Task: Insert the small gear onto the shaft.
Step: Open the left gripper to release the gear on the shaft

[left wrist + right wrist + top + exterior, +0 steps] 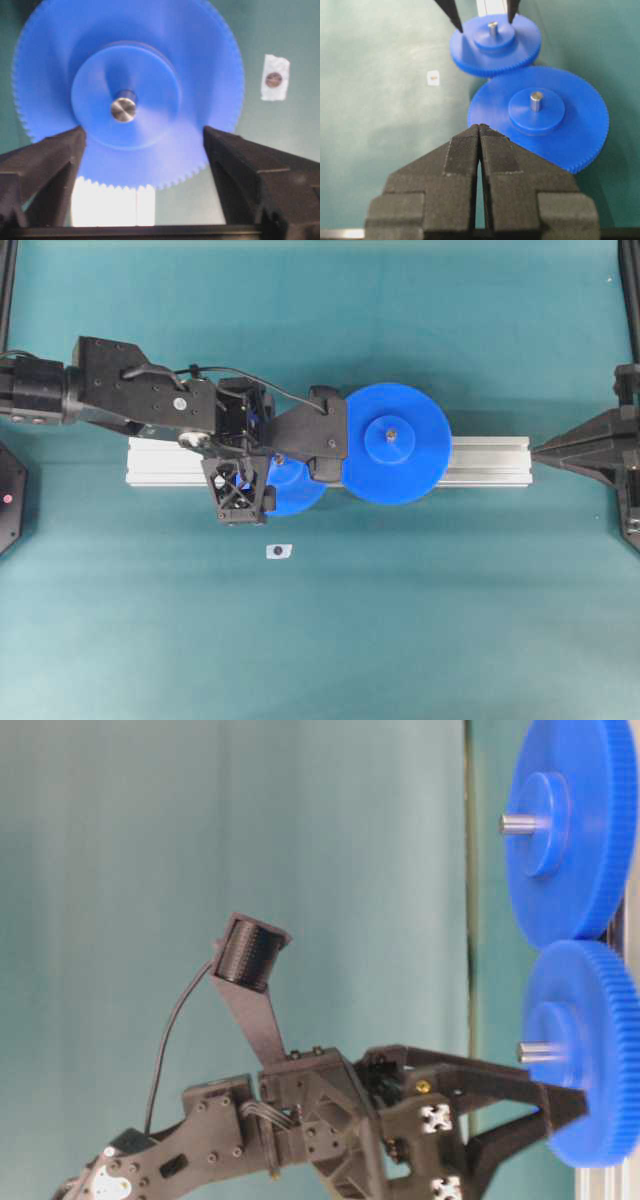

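Two black fingers point(451, 14) of the left gripper point(145, 150) are spread wide either side of the small gear's point(495, 45) hub, touching nothing. That gear is already seated on the shaft point(123, 108), whose upright tip shows through the hub, near the rail's point(480, 460) middle. The right gripper point(479, 131), pressed closed and empty, is parked well apart.

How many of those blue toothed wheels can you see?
2. The small gear sits on the shaft between the open left hand's fingers; the wider gear sits beside it on the rail.
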Tool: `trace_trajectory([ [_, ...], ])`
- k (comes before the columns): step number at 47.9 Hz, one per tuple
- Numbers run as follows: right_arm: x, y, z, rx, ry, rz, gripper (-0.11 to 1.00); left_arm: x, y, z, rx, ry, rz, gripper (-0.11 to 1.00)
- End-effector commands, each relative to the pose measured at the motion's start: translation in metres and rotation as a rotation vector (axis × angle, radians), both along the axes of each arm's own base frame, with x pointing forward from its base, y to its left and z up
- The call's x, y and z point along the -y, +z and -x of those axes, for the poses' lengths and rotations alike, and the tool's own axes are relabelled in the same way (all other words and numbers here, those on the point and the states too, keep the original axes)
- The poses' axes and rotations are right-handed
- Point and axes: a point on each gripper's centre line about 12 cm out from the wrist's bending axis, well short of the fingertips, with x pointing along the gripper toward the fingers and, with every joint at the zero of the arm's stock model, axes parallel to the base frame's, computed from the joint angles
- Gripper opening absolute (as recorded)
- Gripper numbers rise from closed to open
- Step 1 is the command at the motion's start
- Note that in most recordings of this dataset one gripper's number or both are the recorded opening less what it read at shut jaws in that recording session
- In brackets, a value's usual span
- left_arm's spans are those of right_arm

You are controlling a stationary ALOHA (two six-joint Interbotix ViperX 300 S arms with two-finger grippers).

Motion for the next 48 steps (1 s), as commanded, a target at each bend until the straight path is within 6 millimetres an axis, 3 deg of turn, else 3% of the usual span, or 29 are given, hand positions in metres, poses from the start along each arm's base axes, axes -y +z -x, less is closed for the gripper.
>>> trace_trajectory([
  [1, 0.000, 0.009, -0.002, 0.025, -0.004, -0.008, 0.04, 0.005, 0.017, -0.005, 0.052, -0.012, 0.000, 0.87],
  [21, 0.000, 0.009, -0.003, 0.023, -0.005, -0.009, 0.04, 0.010, 0.044, -0.012, 0.121, -0.022, -0.002, 0.87],
  [48, 0.000, 0.008, -0.003, 0.025, -0.005, -0.009, 0.04, 0.008, 0.103, 0.005, 0.206, -0.011, -0.003, 0.86],
])
